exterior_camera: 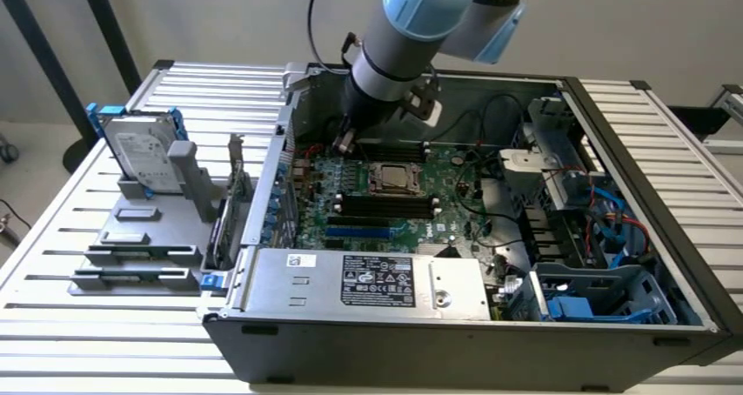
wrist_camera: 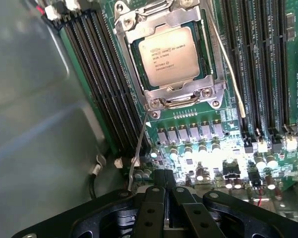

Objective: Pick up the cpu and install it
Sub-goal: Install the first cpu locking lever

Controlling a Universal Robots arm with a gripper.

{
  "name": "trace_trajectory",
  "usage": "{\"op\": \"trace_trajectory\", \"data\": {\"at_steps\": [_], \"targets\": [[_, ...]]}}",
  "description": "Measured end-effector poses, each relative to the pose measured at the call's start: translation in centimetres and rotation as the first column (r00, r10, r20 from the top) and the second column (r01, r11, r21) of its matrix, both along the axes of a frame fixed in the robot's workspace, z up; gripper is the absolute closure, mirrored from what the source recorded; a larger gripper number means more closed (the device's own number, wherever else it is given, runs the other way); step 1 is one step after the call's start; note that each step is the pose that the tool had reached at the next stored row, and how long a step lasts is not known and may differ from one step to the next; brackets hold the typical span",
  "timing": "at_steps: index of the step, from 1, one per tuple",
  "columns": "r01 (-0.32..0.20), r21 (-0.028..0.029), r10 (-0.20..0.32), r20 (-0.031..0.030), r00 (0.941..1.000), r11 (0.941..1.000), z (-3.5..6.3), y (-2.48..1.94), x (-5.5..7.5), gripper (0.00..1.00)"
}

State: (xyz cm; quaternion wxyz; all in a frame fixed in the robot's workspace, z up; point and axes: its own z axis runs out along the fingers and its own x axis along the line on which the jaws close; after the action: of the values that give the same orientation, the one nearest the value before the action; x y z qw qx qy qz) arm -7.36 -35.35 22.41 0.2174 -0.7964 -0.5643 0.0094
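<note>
Seemingly empty, closed claw (wrist_camera: 164,182) hangs near cpu (wrist_camera: 170,55).

Cpu (wrist_camera: 170,55) lid print partly legible; power supply label (exterior_camera: 378,280), 6 o'clock of cpu, illegible.

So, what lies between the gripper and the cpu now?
Between gripper and cpu, the wrist view shows motherboard with small grey components and the socket frame, crossed by a thin lever.
</note>
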Motion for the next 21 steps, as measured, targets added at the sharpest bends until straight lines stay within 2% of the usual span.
{"op": "trace_trajectory", "data": {"at_steps": [2,4,10,16,21], "targets": [[0.032,0.0001,-0.032,-0.0002,0.9995,0.9995,0.00,0.00,0.0,0.89],[0.054,0.0035,-0.054,-0.0010,0.9985,0.9985,0.01,-0.01,0.0,0.89],[0.081,0.0162,-0.081,-0.0109,0.9967,0.9966,0.57,-0.27,-0.1,0.89],[0.126,0.0214,-0.126,-0.0120,0.9920,0.9918,0.74,-0.31,-0.4,0.89],[0.148,0.0264,-0.148,-0.0126,0.9889,0.9886,0.74,-0.31,-1.1,0.89]]}}
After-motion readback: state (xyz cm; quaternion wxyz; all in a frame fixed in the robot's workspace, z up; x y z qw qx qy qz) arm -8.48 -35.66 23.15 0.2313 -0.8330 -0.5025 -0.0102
